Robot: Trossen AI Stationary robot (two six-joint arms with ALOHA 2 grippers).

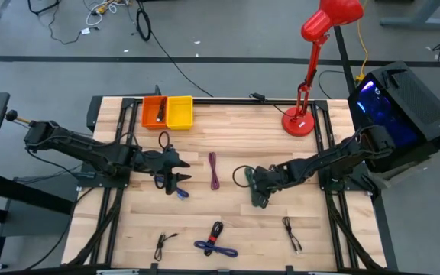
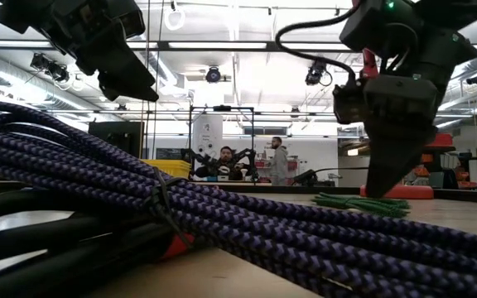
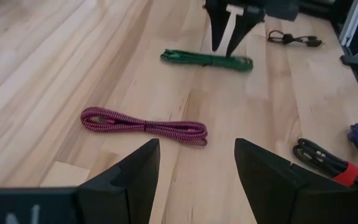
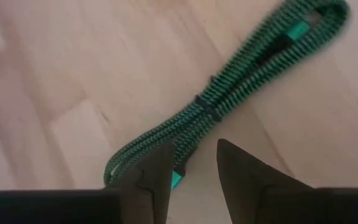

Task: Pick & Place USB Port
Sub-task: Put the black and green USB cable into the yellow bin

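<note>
Wooden slats make up the bench (image 1: 228, 221), and from above several bundled cables lie spread across it with gaps between them, which I take to be deliberate so each can be reached without snagging a neighbour: a purple cable (image 1: 214, 169) at the middle, a green cable (image 1: 244, 177) just right of it, a blue cable (image 1: 215, 248) and a black one with a red tie near the front edge, and small black cables (image 1: 292, 234) toward the front corners. An orange bin (image 1: 154, 112) and a yellow bin (image 1: 179, 111) stand side by side at the back left, likely where picked cables go, and a red lamp (image 1: 300, 118) stands at the back right. The left claw (image 1: 180, 171) hangs left of the purple cable; the right claw (image 1: 260, 200) is at the green cable's near end. From bench height, the blue cable (image 2: 247, 232) fills the foreground, and the right claw (image 2: 383, 186) points down at a slant with its tips almost on the green cable (image 2: 363, 204), a posture suited to a top-down pick; two people show far behind. Past the left wrist, the left claw (image 3: 196, 165) stands half open and empty, facing the purple cable (image 3: 145, 126) near ahead, probably lined up for its own grab. Past the right wrist, the right claw (image 4: 192, 163) is parted with nothing between its tips, which straddle the end of the green cable (image 4: 229, 93) lying flat on the wood, so it is not yet gripped.
</note>
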